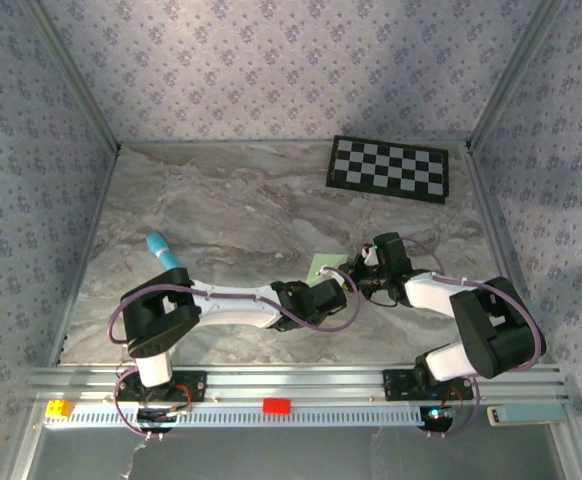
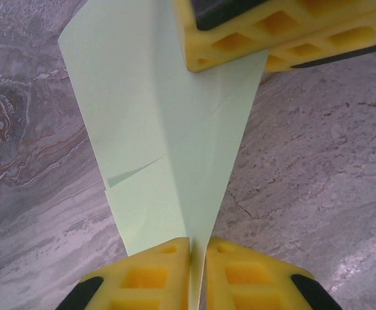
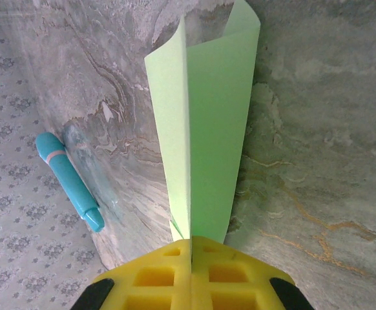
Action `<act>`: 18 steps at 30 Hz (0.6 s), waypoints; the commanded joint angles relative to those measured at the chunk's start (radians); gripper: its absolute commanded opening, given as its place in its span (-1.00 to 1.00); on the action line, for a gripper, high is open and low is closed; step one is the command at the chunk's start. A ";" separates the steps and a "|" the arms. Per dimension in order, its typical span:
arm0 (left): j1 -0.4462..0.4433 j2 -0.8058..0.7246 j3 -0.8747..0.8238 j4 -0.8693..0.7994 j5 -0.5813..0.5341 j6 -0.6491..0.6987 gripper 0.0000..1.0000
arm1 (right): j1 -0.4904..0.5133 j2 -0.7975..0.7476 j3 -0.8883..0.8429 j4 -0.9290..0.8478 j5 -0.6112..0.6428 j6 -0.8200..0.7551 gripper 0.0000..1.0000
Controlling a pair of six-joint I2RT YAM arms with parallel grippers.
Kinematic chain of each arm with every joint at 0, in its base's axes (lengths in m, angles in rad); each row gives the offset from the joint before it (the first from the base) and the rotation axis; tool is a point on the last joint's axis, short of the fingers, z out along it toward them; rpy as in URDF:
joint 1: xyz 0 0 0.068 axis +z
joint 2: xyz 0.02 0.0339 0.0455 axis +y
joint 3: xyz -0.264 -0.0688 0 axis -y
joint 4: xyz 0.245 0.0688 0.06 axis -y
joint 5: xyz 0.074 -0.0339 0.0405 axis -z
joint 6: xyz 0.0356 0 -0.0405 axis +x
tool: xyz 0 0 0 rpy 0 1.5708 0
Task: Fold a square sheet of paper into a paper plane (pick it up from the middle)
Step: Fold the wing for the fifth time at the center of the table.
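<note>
The pale mint-green paper (image 1: 326,264) is folded into a slim tapering paper plane with a centre crease, held just above the marble table between the two arms. My left gripper (image 2: 198,248) is closing on its narrow end, and the folded flaps (image 2: 168,129) spread away from the jaws. The right gripper's yellow fingers (image 2: 265,32) pinch the far, wider end. In the right wrist view my right gripper (image 3: 191,244) is shut on the crease, and the paper (image 3: 207,129) stands up from it in two layers. From above, the left gripper (image 1: 349,278) and right gripper (image 1: 364,258) nearly meet.
A small cyan-blue stick (image 1: 164,250) lies on the table to the left, also seen from the right wrist (image 3: 68,181). A black-and-white checkerboard (image 1: 389,168) lies at the back right. Patterned walls close in the table (image 1: 221,210) on three sides.
</note>
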 commanded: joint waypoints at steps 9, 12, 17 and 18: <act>-0.005 -0.010 0.010 -0.005 0.008 0.012 -0.94 | 0.006 -0.007 0.019 -0.025 0.001 -0.017 -0.93; -0.005 -0.010 0.007 0.000 0.009 0.002 -0.99 | 0.006 -0.015 0.016 -0.035 0.009 -0.021 -0.90; -0.004 -0.009 0.002 0.006 0.022 -0.001 -1.00 | 0.002 -0.025 0.020 -0.054 0.012 -0.037 -0.80; -0.002 -0.011 0.000 0.009 0.026 -0.004 -1.00 | 0.001 -0.027 0.021 -0.059 0.010 -0.040 -0.76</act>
